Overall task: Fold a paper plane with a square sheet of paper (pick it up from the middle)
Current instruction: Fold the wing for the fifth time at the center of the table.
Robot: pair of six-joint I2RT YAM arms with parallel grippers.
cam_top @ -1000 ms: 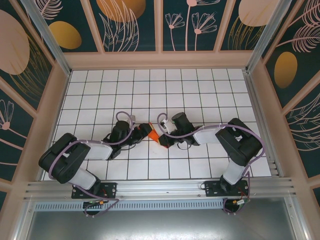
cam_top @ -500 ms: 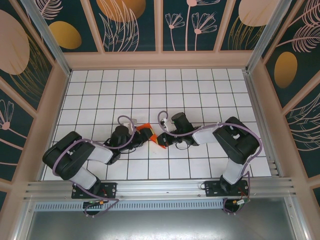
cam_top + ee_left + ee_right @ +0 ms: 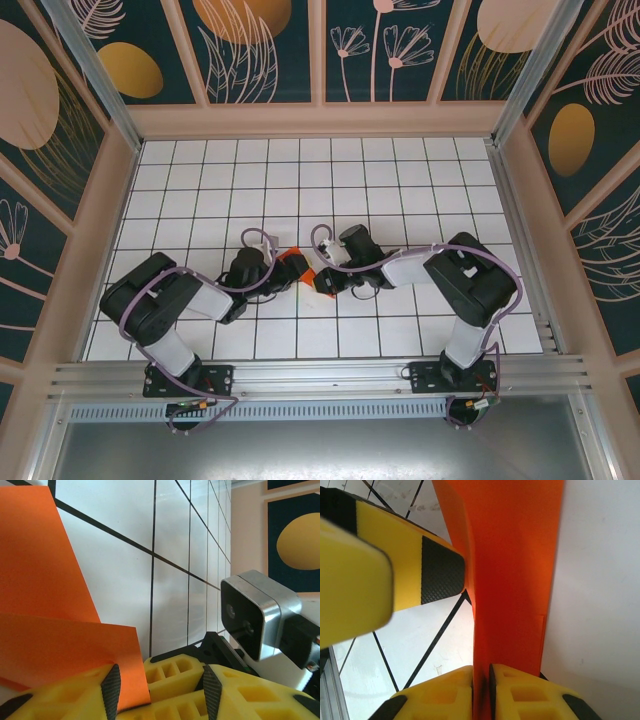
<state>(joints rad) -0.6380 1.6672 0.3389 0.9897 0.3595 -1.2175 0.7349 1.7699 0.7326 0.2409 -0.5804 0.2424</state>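
Together the two arms meet near the middle of the white tiled table (image 3: 400, 180) with its black grid lines, and between them sits the thin, bright orange-red paper sheet (image 3: 295, 262), folded and creased. From the top view we see the left gripper (image 3: 282, 272) reaching in from the left and the right gripper (image 3: 322, 281) from the right, tips close to each other with the orange-red paper sheet between and partly under them.

From the left wrist we see the orange-red paper sheet (image 3: 45, 580) as two overlapping layers, one flat against the tiles and a lower flap that passes behind the left finger and pokes into the gap. The left gripper (image 3: 161, 690) has its yellow fingers with black pads standing clearly apart, clamping nothing. Beyond them sits a grey metal camera block (image 3: 255, 615) on the other arm.

From the right wrist we see the orange-red paper sheet (image 3: 515, 555) rising on edge out of a narrow slit between two yellow fingers. The right gripper (image 3: 481, 690) is closed on that sheet, jaws almost together. A yellow finger of the left gripper, with its black ribbed pad (image 3: 442, 570), touches the paper's side.

Dark teal wall panels (image 3: 260, 50) around the table carry pale plant drawings and golden ovals.
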